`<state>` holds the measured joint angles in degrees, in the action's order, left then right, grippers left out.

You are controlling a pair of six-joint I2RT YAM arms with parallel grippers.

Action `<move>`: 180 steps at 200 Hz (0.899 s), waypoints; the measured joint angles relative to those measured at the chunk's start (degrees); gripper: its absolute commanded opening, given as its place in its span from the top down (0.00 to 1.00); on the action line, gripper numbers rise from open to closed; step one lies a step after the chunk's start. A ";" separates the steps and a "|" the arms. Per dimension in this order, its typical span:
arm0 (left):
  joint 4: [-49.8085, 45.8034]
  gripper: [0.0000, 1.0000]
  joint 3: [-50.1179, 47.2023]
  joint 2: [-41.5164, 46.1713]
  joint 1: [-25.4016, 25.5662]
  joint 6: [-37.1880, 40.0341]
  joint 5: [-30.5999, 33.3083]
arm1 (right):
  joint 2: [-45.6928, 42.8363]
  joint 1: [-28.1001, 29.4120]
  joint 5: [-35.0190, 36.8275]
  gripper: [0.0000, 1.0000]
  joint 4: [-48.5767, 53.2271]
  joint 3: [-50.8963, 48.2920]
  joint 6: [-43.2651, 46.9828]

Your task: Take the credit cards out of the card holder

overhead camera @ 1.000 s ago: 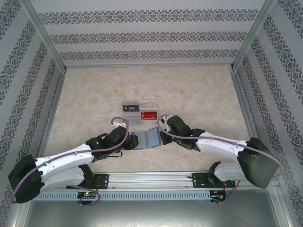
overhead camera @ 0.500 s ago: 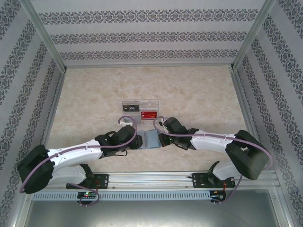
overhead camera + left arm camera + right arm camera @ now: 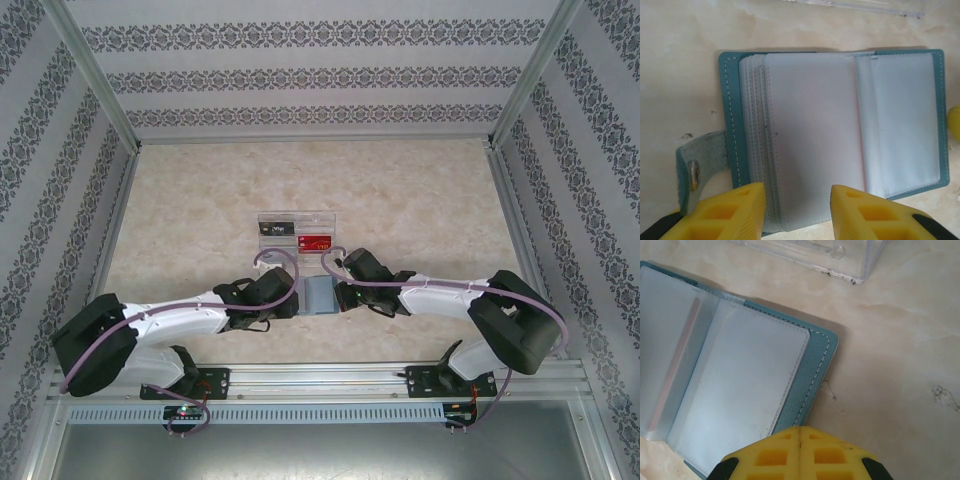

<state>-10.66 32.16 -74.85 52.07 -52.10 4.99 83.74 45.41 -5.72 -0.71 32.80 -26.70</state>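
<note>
Two arms meet at the middle of the tabletop [image 3: 420, 200] in the overhead view, left arm [image 3: 180, 322] and right arm [image 3: 440, 297] nose to nose. Between them lies the card holder [image 3: 322, 295], flat and spread open. Just beyond it sits a clear tray [image 3: 330, 222] with a dark card [image 3: 275, 228] in one compartment and a red card [image 3: 316, 241] in the next. The print on both reads VIP.

Over to the left wrist view. The card holder [image 3: 835, 145] lies open, a teal border around a stack of cloudy plastic sleeves [image 3: 810, 150]. A strap [image 3: 702, 160] with a metal snap [image 3: 694, 172] sticks out at its left side. The left jaws are parted, yellow fingers [image 3: 725, 212] standing at either side of the near edge of the sleeves and pinching nothing I can see. No lettering shows on the sleeves.

Now the right wrist view. The right jaws are clenched, yellow fingers [image 3: 775, 455] pressed together with no gap, right at the teal edge of the card holder [image 3: 810, 380]. Whether they touch it, I cannot tell. A pinkish strip [image 3: 675, 370] shows through one sleeve, too blurred to name. A corner of the tray [image 3: 860, 265] sits on the tabletop just past the card holder.
</note>
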 measured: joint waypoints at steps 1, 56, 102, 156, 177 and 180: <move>0.02 0.60 0.00 -0.11 0.00 0.00 0.00 | 0.02 0.00 0.00 1.00 0.00 0.02 0.00; 0.52 0.62 1.14 -3.34 0.00 0.00 -0.02 | 0.63 0.00 -0.20 1.00 -0.02 0.15 0.00; 0.83 0.62 2.21 -4.20 0.00 0.02 -0.07 | 0.79 0.00 -0.24 1.00 -0.02 0.15 0.00; 1.11 0.60 3.02 -4.28 0.00 0.48 -0.81 | 1.20 0.02 -0.42 1.00 0.00 0.20 0.00; 1.68 0.56 3.02 -4.31 0.00 0.90 -2.12 | 1.36 0.02 -0.42 1.00 0.00 0.28 0.02; 1.81 0.56 3.02 -4.31 0.00 0.92 -2.29 | 1.40 0.02 -0.42 1.00 0.00 0.31 0.00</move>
<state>-8.84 35.18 -79.15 52.07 -51.18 2.70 85.14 45.43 -6.13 -0.71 33.10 -26.70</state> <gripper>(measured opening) 0.426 0.063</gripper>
